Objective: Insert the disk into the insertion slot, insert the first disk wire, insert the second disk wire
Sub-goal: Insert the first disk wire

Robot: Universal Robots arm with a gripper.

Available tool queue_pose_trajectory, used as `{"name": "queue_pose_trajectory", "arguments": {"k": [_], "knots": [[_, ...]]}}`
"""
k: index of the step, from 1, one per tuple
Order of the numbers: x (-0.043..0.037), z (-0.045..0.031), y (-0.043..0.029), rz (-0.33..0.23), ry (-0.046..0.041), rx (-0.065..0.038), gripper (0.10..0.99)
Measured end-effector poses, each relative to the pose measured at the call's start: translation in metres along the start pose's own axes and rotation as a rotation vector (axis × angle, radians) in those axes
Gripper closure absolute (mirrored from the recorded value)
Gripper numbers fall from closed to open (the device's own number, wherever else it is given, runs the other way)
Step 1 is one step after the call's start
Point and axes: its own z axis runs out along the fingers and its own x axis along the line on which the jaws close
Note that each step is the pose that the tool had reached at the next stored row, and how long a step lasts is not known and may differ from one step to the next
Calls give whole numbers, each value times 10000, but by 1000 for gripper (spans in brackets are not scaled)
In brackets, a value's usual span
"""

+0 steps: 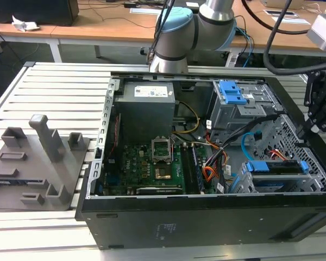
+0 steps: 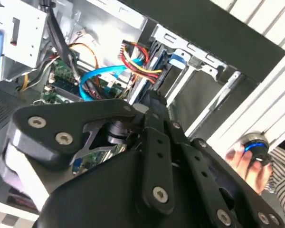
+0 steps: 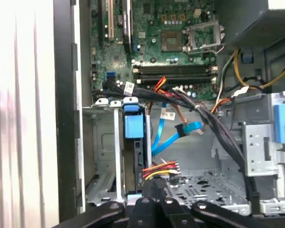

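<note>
First disk wire [image 3: 159, 167], thin red/yellow/black bundle w/ small dark plug: limp, light; I'd judge the rigid plug the best hold. Gripper [image 3: 154, 189] just beside it; it's shut.

One open computer case [image 1: 206, 223] sits on the surface [image 1: 60, 92]. Inside it I count two grey drive cages, a low cage [image 1: 288, 136] and a taller cage [image 1: 233, 117]. There is one blue-framed disk [image 1: 277, 166], one blue clip [image 1: 232, 92], one light blue flat cable [image 3: 159, 140], one red-orange-black wire bundle [image 3: 160, 167], one power supply [image 1: 145, 109] and one motherboard [image 1: 136, 168]. One grey fixture plate [image 1: 38, 163] lies alongside.
</note>
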Motion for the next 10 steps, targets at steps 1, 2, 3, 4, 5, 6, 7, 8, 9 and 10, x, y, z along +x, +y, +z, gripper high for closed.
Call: {"name": "queue_pose_trajectory", "arguments": {"k": [1,2,3,4,5,6,7,8,9,10], "knots": [[0,0,0,0,-1,0,980],[0,-2,3,0,1,0,980],[5,3,88,-2,1,1,980],[10,6,161,0,2,2,980],[14,11,232,0,-1,2,980],[17,13,288,0,1,2,980],[18,14,309,0,1,2,980],[21,16,328,1,0,2,980],[20,15,328,-1,2,2,980],[19,15,328,-1,1,2,980]]}}
